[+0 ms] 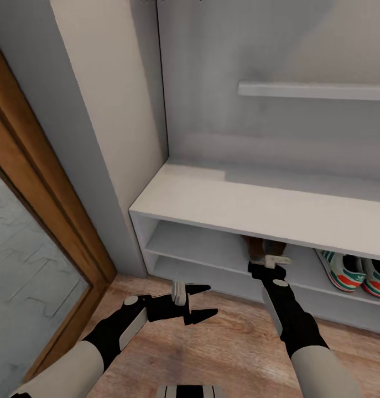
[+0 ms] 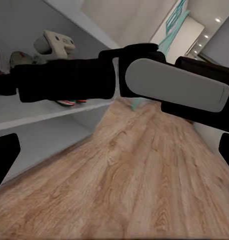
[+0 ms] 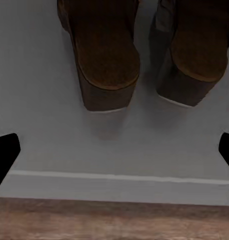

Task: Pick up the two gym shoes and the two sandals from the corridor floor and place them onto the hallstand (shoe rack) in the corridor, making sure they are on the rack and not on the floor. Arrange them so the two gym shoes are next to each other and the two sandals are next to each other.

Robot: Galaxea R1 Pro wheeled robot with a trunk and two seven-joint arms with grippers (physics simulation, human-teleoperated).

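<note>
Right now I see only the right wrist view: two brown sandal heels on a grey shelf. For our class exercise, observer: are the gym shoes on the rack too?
Observer: Yes. In the head view the gym shoes sit side by side on the same shelf as the sandals, to their right.
Operator: Is the other arm carrying anything?
Observer: No. The left gripper is open and empty above the floor.

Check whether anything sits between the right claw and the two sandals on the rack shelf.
Nothing visible does. In the right wrist view, both sandals stand side by side on the hallstand's shelf, with bare shelf between their heels and the open right claw. The gym shoes sit farther right on the same shelf.
</note>
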